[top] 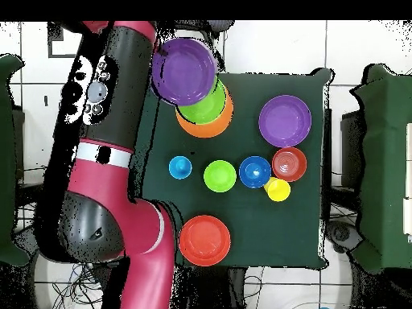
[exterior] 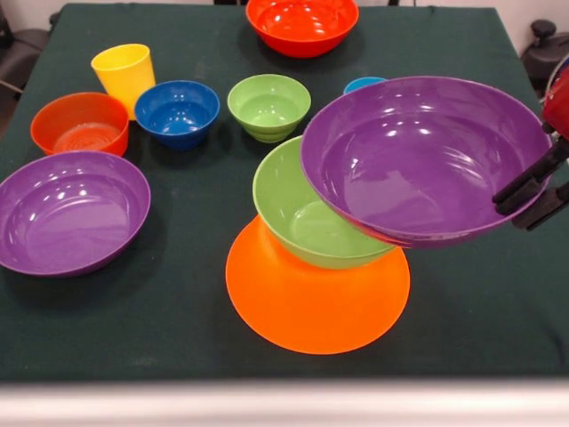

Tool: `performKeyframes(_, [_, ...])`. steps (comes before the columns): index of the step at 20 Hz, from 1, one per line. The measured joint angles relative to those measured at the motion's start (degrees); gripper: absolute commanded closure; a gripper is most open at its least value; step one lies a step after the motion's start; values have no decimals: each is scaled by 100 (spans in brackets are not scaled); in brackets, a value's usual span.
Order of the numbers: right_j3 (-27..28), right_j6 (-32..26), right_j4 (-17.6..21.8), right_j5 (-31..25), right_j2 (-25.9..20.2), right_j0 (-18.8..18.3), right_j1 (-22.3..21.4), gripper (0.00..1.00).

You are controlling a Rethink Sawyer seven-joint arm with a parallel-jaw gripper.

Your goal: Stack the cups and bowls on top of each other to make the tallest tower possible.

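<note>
Dark green cloth covers the surface (exterior: 178,311), with tiled floor showing round it from overhead. Tower so far: big orange bowl (exterior: 316,302) upturned near the front edge as base, a green bowl (exterior: 298,218) sitting upright on it, slightly right of centre. A large purple bowl (exterior: 422,156) hangs tilted above and to the right of the green one, its lower rim overlapping the green bowl's right side; whether they touch I cannot tell. The gripper (exterior: 538,191) is at the far right, its dark fingers clamped narrow on that purple bowl's right rim, so the bowl is carried, not yet seated. Judged two pieces placed, a third in hand. Left loose on the surface: second purple bowl (exterior: 71,209) at near left, small red-orange bowl (exterior: 80,124) behind it, yellow cup (exterior: 124,76) further back, dark blue bowl (exterior: 178,111) just beside the cup, small green bowl (exterior: 268,105) at centre, large red-orange bowl (exterior: 302,22) at the far edge, and a light blue cup (exterior: 363,84), mostly hidden behind the held bowl. Overhead, the held purple bowl (top: 183,71) covers part of the stack at the corner beside the arm (top: 113,161). Seven pieces yet to go up.
</note>
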State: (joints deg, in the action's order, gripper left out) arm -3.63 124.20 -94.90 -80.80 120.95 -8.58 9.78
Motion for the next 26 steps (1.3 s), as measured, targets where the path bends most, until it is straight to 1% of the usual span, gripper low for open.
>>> performKeyframes(15, [-79, -28, 5, 69, 64, -3, 31, 100])
performKeyframes(18, [-80, -28, 102, 141, 26, -3, 46, 100])
performKeyframes(26, [-86, -28, 658, 449, -149, 5, 146, 100])
